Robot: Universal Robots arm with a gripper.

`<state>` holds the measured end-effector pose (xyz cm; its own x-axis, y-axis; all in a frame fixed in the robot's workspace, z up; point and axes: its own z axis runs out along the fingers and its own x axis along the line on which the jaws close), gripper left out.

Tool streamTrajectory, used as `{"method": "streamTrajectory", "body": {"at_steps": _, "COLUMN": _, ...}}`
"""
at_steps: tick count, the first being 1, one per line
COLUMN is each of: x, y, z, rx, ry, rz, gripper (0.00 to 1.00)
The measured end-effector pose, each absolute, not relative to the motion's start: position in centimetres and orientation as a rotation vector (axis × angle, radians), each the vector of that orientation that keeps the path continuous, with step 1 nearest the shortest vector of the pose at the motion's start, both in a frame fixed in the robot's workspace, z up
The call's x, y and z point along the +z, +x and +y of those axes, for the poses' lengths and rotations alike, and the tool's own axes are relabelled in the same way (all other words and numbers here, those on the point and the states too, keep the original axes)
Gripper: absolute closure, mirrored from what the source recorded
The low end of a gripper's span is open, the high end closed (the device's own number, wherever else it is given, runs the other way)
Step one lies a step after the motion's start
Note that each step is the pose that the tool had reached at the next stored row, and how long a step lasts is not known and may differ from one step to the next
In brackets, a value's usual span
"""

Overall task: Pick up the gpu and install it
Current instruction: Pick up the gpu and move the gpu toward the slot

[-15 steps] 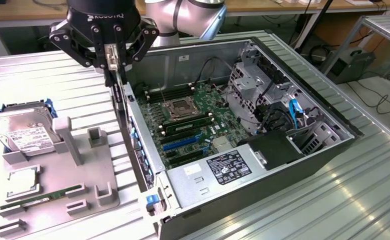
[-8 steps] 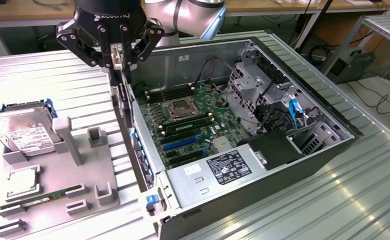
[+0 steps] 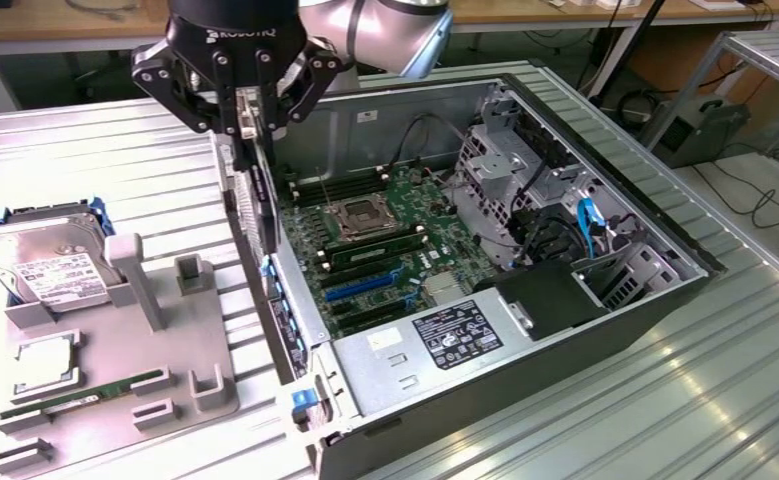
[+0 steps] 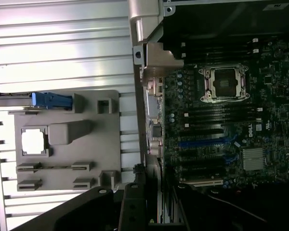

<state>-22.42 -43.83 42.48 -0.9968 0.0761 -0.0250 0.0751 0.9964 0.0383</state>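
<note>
While the grey parts holder point(image 3: 109, 340) in the foreground carries only the green memory stick point(image 3: 82, 395) and, further back, the silver processor chip and the silver hard drive point(image 3: 42, 265), the gpu point(image 3: 261, 190) is up in the air. It hangs edge-on and near upright from the gripper point(image 3: 246, 115) above the open computer case point(image 3: 523, 330), at the wall on the exterior view's left. Beyond the holder the case lies on its side with the motherboard point(image 3: 376, 250) facing up. Its long blue expansion slot point(image 3: 362, 285) sits just inside that wall, low on the board. Further back the gripper's jaws are closed to under a third of their width, pinching the card's top edge. The step in hand looks like carrying the card over to its slot – so the grip matters most. A thin card held by one edge can swing, so slow, level travel would keep it plumb. Judging from the wrist view, the card's lower edge should run parallel to the slot, with its bracket end toward the case wall – any tilt would risk a jam
</note>
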Motion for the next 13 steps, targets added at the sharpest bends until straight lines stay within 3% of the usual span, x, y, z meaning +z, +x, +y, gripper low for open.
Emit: {"method": "streamTrajectory", "body": {"at_steps": 13, "x": 42.1, "y": -20.6, "z": -43.8, "rx": 0.051, "ry": 0.118, "rz": 3.112, "gripper": 0.74}}
